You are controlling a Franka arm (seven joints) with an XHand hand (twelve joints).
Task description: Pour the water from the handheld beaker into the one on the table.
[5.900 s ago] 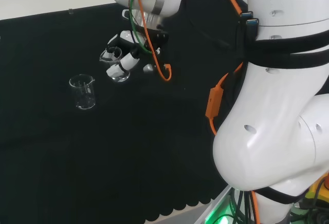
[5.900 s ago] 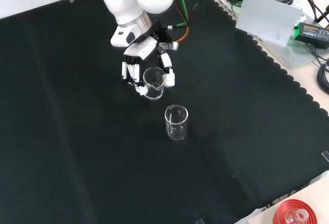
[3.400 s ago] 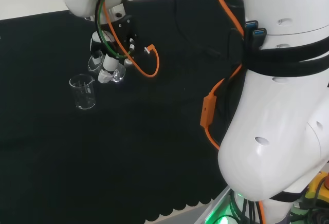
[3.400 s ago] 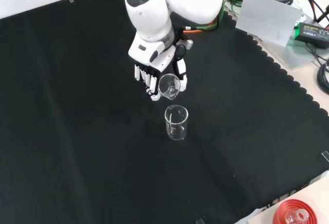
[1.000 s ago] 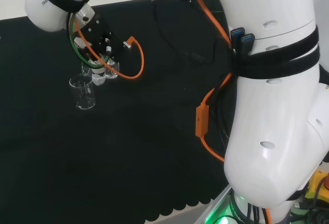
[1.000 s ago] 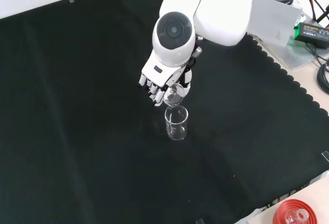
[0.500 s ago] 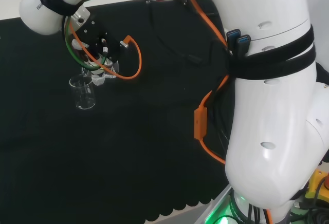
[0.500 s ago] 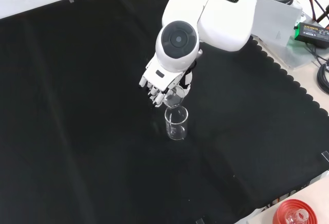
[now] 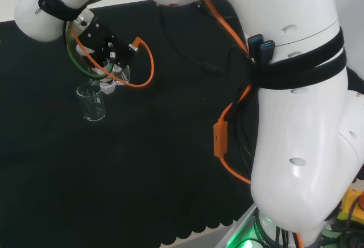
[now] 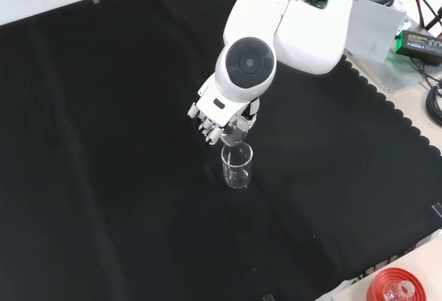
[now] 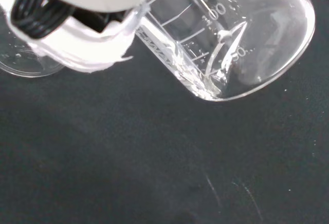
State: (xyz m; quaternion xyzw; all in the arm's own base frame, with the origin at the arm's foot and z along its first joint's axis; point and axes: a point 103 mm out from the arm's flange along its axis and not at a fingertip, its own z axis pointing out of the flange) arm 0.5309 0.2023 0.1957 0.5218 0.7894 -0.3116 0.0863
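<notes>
The hand (image 10: 213, 116) has its fingers curled round the handheld beaker (image 10: 236, 130), which is tipped over with its lip just above the rim of the table beaker (image 10: 237, 166). The table beaker stands upright on the black cloth (image 10: 103, 177). In the wrist view the handheld beaker (image 11: 236, 34) lies tilted, water pooled along its lower wall.

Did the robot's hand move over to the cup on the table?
Yes. In the front view the hand came down the picture to just above the standing beaker, which stayed put.
</notes>
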